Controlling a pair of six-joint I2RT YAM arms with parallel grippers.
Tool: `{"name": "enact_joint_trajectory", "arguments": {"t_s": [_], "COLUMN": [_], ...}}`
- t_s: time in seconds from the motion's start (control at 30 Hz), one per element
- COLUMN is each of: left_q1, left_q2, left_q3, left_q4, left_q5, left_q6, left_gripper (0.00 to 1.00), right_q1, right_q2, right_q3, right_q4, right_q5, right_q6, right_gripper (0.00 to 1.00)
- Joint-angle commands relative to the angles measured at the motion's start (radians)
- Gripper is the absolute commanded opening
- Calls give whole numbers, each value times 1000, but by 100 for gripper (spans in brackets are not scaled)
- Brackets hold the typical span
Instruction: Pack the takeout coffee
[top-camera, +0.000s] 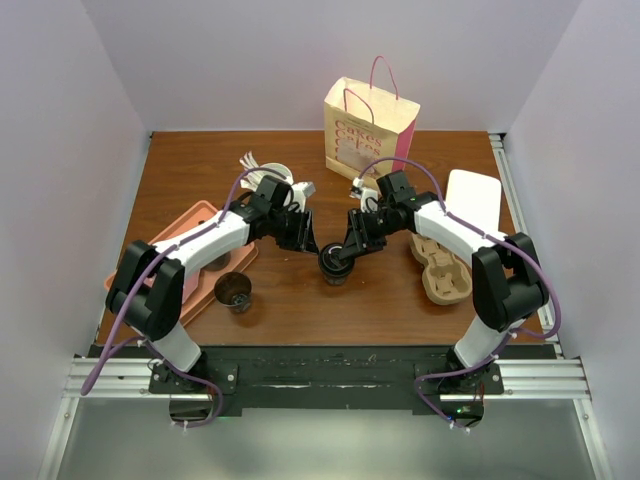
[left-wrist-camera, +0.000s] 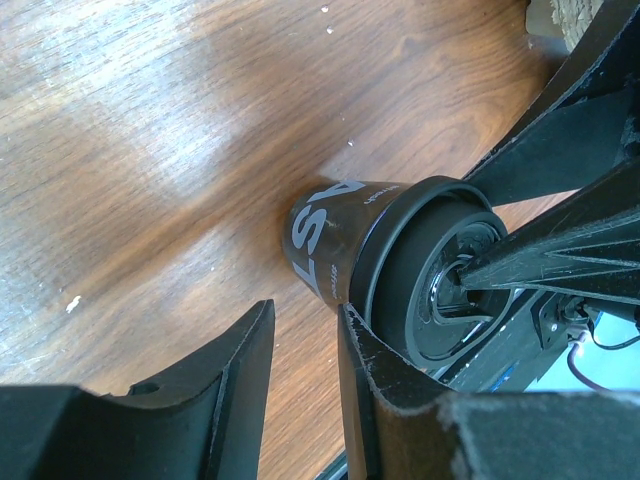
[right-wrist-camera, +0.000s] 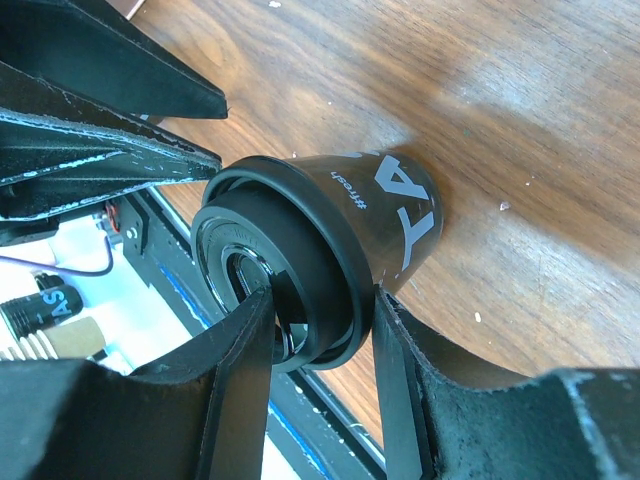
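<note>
Right gripper (right-wrist-camera: 320, 300) on takeout coffee (right-wrist-camera: 400, 215)

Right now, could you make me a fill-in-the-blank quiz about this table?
The small dark paper cup in the middle wears a round ___ plastic lid.
The tall cream paper bag at the back has ___ handles.
The other dark cup, beside the salmon-pink plastic tray, has ___ lid.
Missing: black, pink, no.
</note>
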Motion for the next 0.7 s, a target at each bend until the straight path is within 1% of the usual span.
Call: {"name": "enact_joint_trajectory", "arguments": {"t_s": [0.0, 0.23, 0.43, 0.67], "left_q1": [-3, -2, -2, -3], "left_q2": [-16, -25, -47, -30], "left_q3": [33, 42, 67, 70], "left_q4": [22, 24, 7, -4], "left_q5": [40, 72, 63, 83], "left_q6": [23, 19, 17, 26], "left_gripper": [37, 38, 39, 39], "right_q1": [6, 4, 6, 6], "right_q2": [22, 30, 37, 42], "right_q3": [14, 28, 37, 36], "right_q4": [-38, -51, -60, -51], "right_q5": [59, 58, 59, 59], "right_q6": [-52, -63, -71, -63], "right_gripper": [35, 35, 35, 35]}}
